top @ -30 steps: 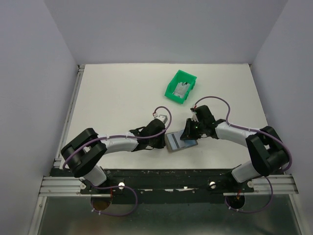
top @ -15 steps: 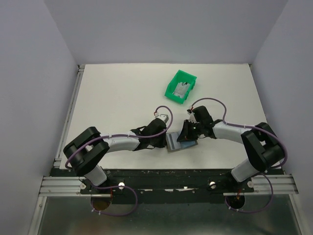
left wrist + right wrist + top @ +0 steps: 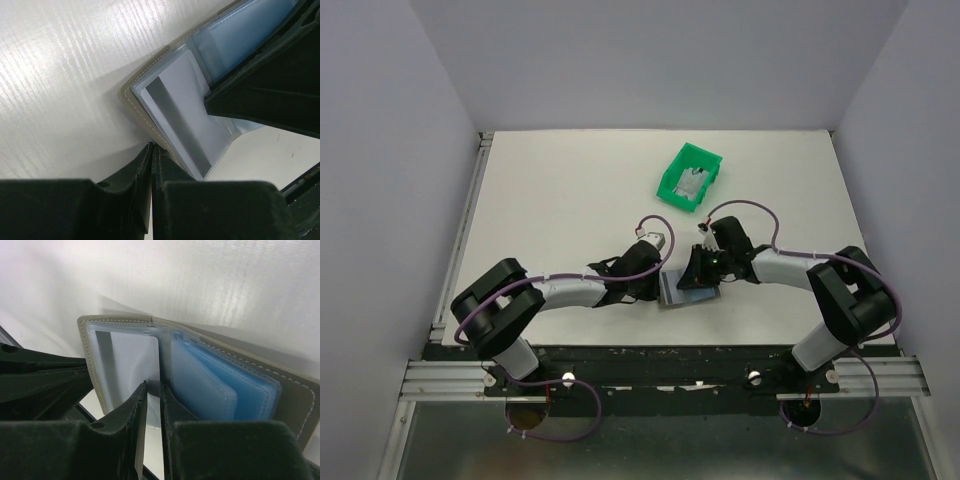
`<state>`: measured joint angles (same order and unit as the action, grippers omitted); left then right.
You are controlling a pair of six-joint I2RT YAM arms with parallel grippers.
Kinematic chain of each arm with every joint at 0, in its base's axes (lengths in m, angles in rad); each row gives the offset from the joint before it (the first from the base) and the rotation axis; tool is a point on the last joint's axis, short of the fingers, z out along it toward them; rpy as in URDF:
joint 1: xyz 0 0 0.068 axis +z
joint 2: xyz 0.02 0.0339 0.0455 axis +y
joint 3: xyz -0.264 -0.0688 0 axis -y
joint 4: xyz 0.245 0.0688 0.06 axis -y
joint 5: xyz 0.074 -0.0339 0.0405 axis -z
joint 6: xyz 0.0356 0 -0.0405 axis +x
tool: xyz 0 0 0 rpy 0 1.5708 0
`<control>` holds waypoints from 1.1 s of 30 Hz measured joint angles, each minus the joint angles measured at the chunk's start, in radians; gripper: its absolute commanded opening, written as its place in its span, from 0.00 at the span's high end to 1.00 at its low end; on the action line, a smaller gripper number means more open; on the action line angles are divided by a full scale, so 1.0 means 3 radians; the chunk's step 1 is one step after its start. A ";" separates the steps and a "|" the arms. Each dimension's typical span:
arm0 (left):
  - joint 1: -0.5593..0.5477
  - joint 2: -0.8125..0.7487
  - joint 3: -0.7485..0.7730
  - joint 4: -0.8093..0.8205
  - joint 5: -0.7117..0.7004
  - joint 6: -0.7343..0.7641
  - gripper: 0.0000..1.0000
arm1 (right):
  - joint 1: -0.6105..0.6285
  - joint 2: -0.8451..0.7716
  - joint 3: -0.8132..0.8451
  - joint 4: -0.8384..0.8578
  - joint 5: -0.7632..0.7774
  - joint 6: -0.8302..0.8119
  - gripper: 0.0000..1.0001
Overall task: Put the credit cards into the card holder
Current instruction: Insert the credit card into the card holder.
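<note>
The card holder (image 3: 692,292) lies open on the white table between my two grippers, grey-brown cover (image 3: 295,390) down, light blue sleeves (image 3: 215,385) up. A whitish credit card (image 3: 130,360) with a dark stripe sits in the left-hand sleeve; the left wrist view shows the same card (image 3: 175,100). My right gripper (image 3: 152,386) is closed narrowly on that card's near edge. My left gripper (image 3: 151,146) is shut on the card holder's tan stitched edge (image 3: 127,95). From above, the left gripper (image 3: 658,280) and right gripper (image 3: 697,270) sit close together over the holder.
A green plastic bin (image 3: 672,190) stands behind the grippers toward the table's far middle, with whitish-grey flat items (image 3: 693,184) inside. Grey walls close off the table on three sides. The arm bases and a metal rail (image 3: 660,380) run along the near edge.
My right gripper has shifted a little to the left over the card holder and its jaws have narrowed. The left arm has barely moved.
</note>
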<state>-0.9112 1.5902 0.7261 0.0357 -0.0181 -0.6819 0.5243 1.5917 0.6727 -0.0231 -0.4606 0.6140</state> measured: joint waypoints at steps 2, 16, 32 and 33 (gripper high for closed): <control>0.0000 0.0004 0.0001 0.0003 0.0000 0.0000 0.82 | 0.0005 0.0028 -0.0005 0.0079 -0.0052 0.0008 0.76; -0.0003 0.0024 0.0010 0.0037 0.0001 0.0000 0.82 | 0.0092 -0.0656 0.0099 -0.0332 0.0212 -0.0122 0.60; 0.0053 -0.0512 -0.0011 -0.0726 -0.0437 -0.0135 0.81 | 0.0090 -0.1086 0.0211 -0.1136 0.1233 -0.0100 0.59; 0.0076 -0.0604 -0.0017 -0.0816 -0.0507 -0.0163 0.80 | 0.0090 -0.1120 0.0202 -0.1157 0.1273 -0.0088 0.59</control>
<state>-0.8883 1.4090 0.7212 -0.2092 -0.1703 -0.7307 0.5514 1.2556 0.7334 -0.3702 -0.0788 0.5877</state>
